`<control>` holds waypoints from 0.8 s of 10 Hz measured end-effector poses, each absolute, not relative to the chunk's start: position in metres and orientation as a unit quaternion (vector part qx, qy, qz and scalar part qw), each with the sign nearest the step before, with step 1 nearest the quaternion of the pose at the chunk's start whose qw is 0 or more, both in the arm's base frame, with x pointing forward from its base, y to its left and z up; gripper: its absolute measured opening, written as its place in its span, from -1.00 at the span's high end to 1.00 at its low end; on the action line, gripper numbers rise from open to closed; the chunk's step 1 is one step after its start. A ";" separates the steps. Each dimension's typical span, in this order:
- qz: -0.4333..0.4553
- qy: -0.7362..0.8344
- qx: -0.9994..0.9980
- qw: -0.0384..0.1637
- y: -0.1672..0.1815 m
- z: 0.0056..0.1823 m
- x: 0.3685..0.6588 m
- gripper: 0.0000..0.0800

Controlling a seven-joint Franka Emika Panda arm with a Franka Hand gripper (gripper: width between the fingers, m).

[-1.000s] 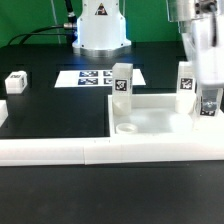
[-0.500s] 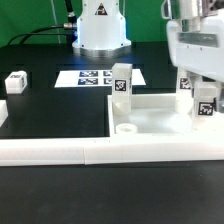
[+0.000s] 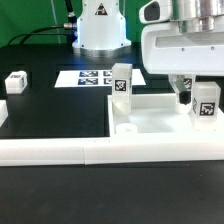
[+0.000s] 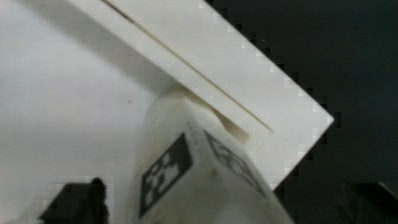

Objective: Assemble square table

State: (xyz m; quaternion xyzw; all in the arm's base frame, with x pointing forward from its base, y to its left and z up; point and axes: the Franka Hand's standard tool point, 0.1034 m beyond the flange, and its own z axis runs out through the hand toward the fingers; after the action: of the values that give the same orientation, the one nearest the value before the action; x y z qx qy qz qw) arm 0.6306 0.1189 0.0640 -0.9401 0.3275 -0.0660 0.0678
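Note:
The square table slab (image 3: 150, 118), white with a raised rim, lies on the black table at the exterior view's right. A tagged white leg (image 3: 122, 82) stands upright at its far left corner. A second tagged leg (image 3: 207, 100) stands upright at the slab's right side. My gripper (image 3: 196, 92) hangs just over this leg, open, with one dark finger (image 3: 183, 97) showing beside it. In the wrist view the leg (image 4: 196, 170) rises between the spread fingers of the gripper (image 4: 222, 205) without touching them, above the slab's corner (image 4: 71, 100). A third leg block (image 3: 15, 82) lies far left.
The marker board (image 3: 95, 77) lies flat in front of the robot base (image 3: 100, 25). A long low white border wall (image 3: 100, 150) runs along the front. A round socket (image 3: 127, 128) sits in the slab's near left corner.
My gripper has opened off the right leg; the leg stays standing on the slab. The white hand now fills the upper right of the exterior view.

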 end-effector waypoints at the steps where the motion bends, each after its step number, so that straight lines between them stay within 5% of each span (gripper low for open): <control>1: -0.066 0.246 -0.966 0.054 0.119 0.064 0.630 -0.62; 5: -0.057 0.191 -0.979 0.044 0.119 0.064 0.628 -0.62; 7: -0.055 0.235 -0.969 0.047 0.119 0.064 0.628 0.09; 8: -0.053 0.268 -0.961 0.049 0.119 0.063 0.628 0.28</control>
State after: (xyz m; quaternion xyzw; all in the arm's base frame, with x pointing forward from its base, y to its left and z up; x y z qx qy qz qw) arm 0.6278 0.1190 0.0634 -0.9607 0.2682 -0.0528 0.0489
